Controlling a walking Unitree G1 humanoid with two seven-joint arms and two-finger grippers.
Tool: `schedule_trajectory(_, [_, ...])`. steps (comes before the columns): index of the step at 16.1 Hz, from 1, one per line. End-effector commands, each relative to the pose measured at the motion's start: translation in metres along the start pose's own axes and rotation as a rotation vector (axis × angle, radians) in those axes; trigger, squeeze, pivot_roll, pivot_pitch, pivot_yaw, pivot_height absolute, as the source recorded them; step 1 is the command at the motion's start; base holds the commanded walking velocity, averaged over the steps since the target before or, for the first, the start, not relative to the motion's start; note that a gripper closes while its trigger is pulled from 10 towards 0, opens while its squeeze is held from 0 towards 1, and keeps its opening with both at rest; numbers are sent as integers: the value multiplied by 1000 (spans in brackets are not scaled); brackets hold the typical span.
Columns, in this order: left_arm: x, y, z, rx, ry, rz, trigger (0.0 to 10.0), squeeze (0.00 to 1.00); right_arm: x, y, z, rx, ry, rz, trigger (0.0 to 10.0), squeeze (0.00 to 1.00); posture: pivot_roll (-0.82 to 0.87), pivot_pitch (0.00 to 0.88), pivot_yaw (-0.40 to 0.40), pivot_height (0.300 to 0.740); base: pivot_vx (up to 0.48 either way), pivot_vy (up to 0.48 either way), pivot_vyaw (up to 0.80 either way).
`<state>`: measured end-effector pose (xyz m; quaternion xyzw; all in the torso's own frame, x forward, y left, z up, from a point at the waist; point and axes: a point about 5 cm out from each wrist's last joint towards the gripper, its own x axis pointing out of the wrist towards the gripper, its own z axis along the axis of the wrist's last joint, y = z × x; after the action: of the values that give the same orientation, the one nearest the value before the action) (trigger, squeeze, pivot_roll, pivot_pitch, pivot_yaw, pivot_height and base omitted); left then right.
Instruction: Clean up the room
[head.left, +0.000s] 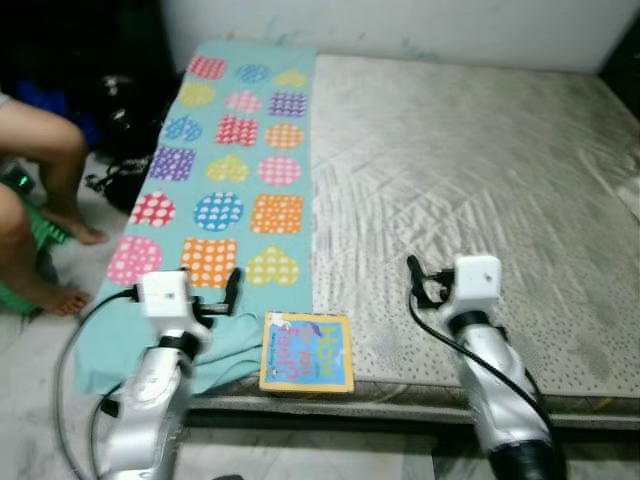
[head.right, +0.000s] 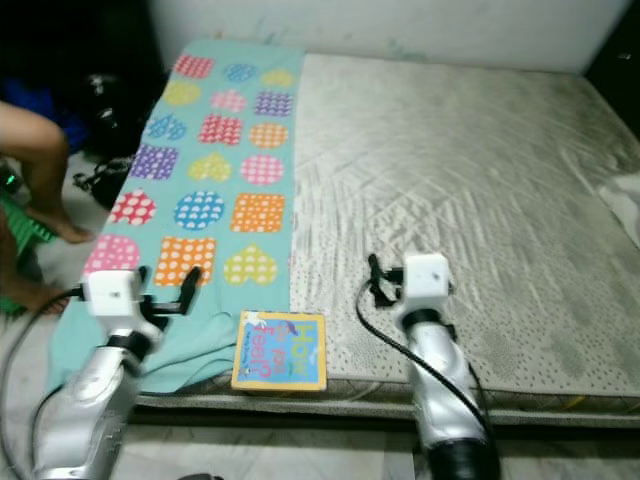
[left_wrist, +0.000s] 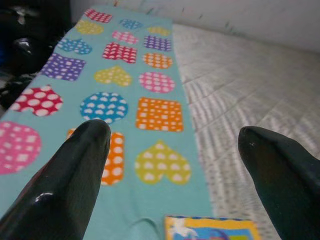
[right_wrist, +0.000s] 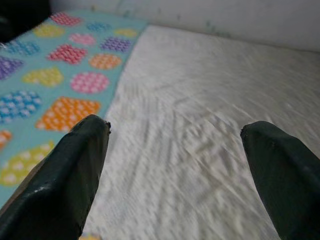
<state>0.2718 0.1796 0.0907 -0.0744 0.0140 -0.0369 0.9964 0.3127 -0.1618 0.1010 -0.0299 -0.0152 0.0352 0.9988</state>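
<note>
Legs of a seated person (head.left: 45, 190) sit at your far left. Next, your left gripper (left_wrist: 172, 145) — fingers spread, empty — hovers over the teal patterned blanket (head.left: 235, 150). Just right, the book (head.left: 306, 352) lies on the mattress's (head.left: 470, 160) near edge; your right gripper (right_wrist: 175, 145) hovers open over bare mattress.

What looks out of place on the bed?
A picture book lies at the mattress's near edge, partly on the teal patterned blanket, whose near corner is rumpled. Both grippers, left and right, hover open.
</note>
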Motion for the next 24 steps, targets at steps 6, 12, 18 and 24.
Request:
schedule_trajectory(6, [1,-7,-3,-21,6,-10,10000,0,-8,-13,-12,-14,46,-37,10000,0,-51,150,-26,740,233,0,0])
schedule_trajectory(12, [1,-7,-4,-18,14,-7,10000,0,-7,-11,-13,-14,48,-28,10000,0,-46,147,-30,740,0,0,0])
schedule_trajectory(18, [2,-7,-6,-10,26,-3,10000,0,-6,-11,-14,-13,56,-24,10000,0,-46,140,-31,740,0,0,-616])
schedule_trajectory(24, [2,-6,-7,-9,32,5,10000,0,-4,-7,-13,-11,51,-4,10000,0,-44,137,-33,740,0,0,0])
